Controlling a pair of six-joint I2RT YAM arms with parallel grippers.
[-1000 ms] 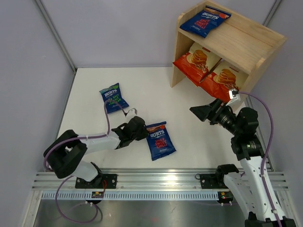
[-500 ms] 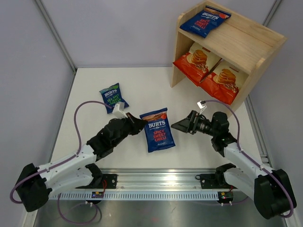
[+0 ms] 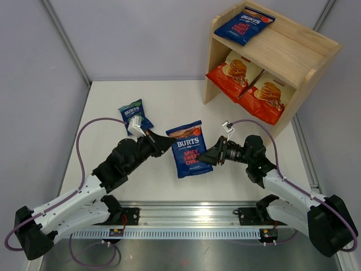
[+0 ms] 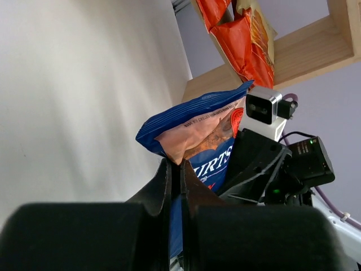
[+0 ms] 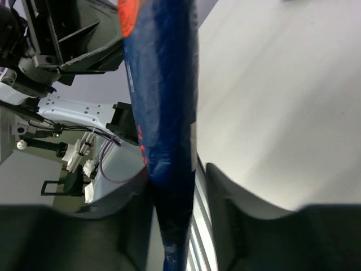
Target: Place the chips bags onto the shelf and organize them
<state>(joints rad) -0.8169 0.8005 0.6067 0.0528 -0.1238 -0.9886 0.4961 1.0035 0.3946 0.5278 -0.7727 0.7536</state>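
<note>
A red-lettered dark blue Burts chips bag (image 3: 189, 149) hangs off the table, with my left gripper (image 3: 167, 145) shut on its upper left corner. The left wrist view shows the pinched bag (image 4: 197, 121) between the shut jaws (image 4: 175, 166). My right gripper (image 3: 206, 156) straddles the bag's right edge. In the right wrist view the bag (image 5: 163, 84) stands edge-on between the jaws (image 5: 179, 172), and a gap shows beside one finger (image 5: 225, 192). A green-lettered Burts bag (image 3: 134, 116) lies on the table. The wooden shelf (image 3: 293, 48) holds another Burts bag (image 3: 244, 23) on top and two Cassava bags (image 3: 234, 73) (image 3: 265, 99) below.
The shelf stands at the back right on the white table (image 3: 169, 96). Grey walls close in the left, back and right sides. A metal rail (image 3: 186, 213) with both arm bases runs along the near edge.
My left gripper has lifted the red-lettered Burts bag off the table. My right arm has swung down and left to it, and its jaws have narrowed around the bag's edge.
</note>
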